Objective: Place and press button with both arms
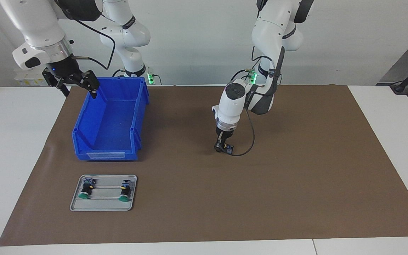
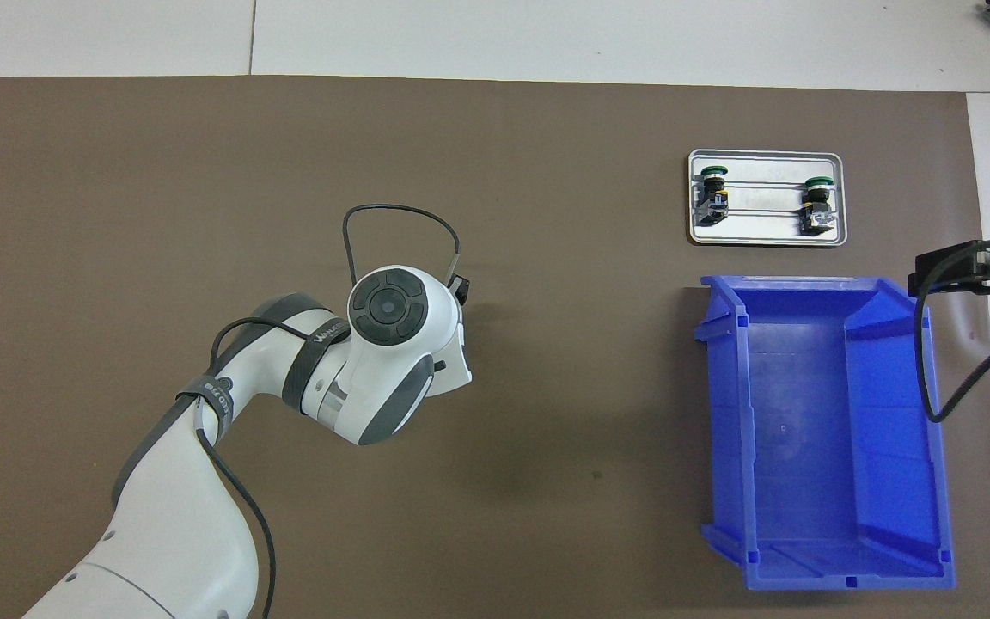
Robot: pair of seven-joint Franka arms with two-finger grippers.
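Two buttons (image 1: 86, 189) (image 1: 125, 189) with green caps lie on their sides on a small grey tray (image 1: 103, 206), which sits on the mat farther from the robots than the blue bin. The overhead view shows them too, the buttons (image 2: 712, 196) (image 2: 817, 206) on the tray (image 2: 766, 238). My left gripper (image 1: 223, 147) points straight down at the middle of the brown mat. A small dark piece with a blue bit (image 1: 229, 149) shows at its tip, right at the mat. From overhead the wrist hides it. My right gripper (image 1: 78, 88) hangs open by the bin's end nearest the tray, holding nothing.
A deep blue bin (image 1: 112, 120) stands empty at the right arm's end of the table, with the tray just beyond its label end. A loop of black cable (image 1: 250, 141) hangs beside my left gripper. The brown mat (image 1: 296, 177) covers most of the table.
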